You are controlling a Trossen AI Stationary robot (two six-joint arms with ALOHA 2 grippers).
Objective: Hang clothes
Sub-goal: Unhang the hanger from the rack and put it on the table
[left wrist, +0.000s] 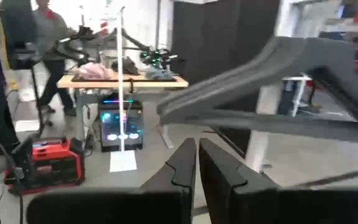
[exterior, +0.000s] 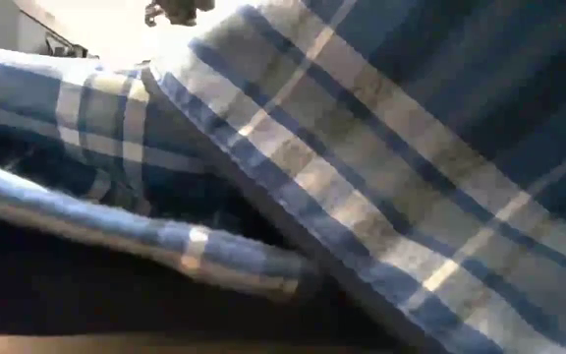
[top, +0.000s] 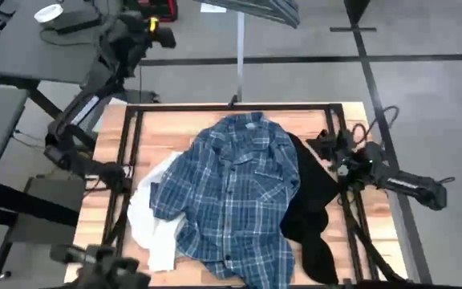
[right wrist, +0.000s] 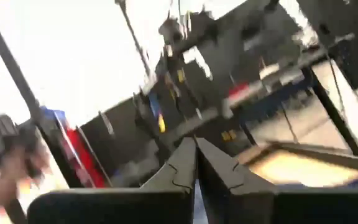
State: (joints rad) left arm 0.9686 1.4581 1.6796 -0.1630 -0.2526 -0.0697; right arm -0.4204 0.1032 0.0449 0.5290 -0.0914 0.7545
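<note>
While the high view lays out the whole wooden table [top: 175, 128], with the plaid shirt [top: 235, 193] spread across its middle, the white top [top: 152, 221] peeking out from under the shirt's left side and the black top [top: 315, 213] from under its right, the low view is filled almost wholly by folds of the plaid cloth lying right against that camera. Only the overhead picture shows the arms clearly. The left gripper [top: 160, 30] is raised well beyond the table's far left corner, clear of all three garments. The right gripper [top: 325, 144] sits near the table's right side, just beside the upper edge of the black top; contact cannot be judged from above.

Each wrist view adds what the overhead cannot. The left gripper's fingers [left wrist: 182, 163] are pressed together with nothing between them, and beyond them a dark hanger [left wrist: 272, 81] crosses the picture, with a person [left wrist: 48, 37] at a bench farther back. The right gripper's fingers [right wrist: 182, 163] are likewise closed and empty, pointing out at the blurred room, with only a strip of table edge showing.
</note>
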